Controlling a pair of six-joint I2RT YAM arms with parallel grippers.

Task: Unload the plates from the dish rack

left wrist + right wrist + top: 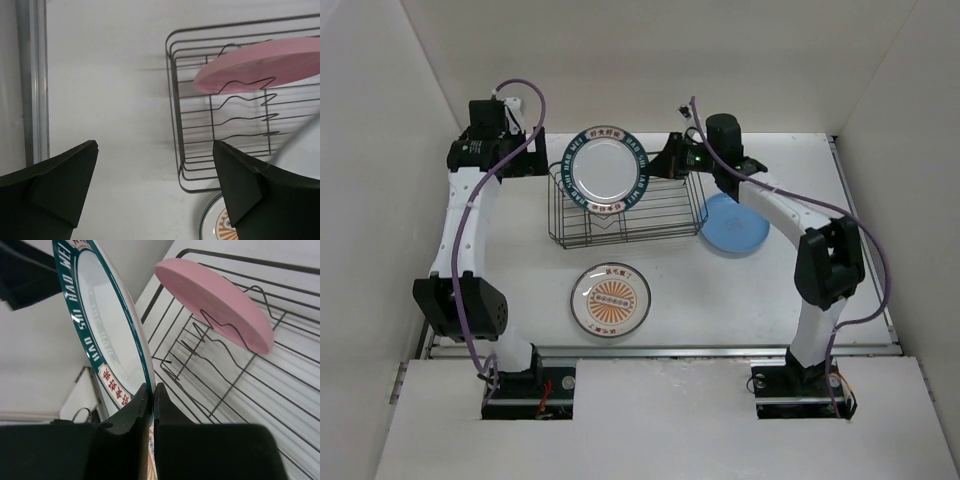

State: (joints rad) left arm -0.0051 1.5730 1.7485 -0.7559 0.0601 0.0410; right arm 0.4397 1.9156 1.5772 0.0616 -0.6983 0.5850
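The dark wire dish rack [650, 215] stands at the back middle of the table. My right gripper [660, 165] is shut on the rim of the white plate with the dark teal lettered rim [607, 168] and holds it roughly flat above the rack; the wrist view shows the fingertips [145, 390] pinching its edge [107, 325]. The pink plate [215, 300] leans tilted on the rack's prongs [260, 65]. The blue plate [735, 225] lies flat right of the rack. The sunburst plate [611, 300] lies flat in front of it. My left gripper [155, 150] is open and empty beside the rack's left end [175, 125].
White walls close in the table on the left, back and right. A metal rail [32, 80] runs along the table's left edge. The right arm's elbow [830, 260] hangs over the right side of the table.
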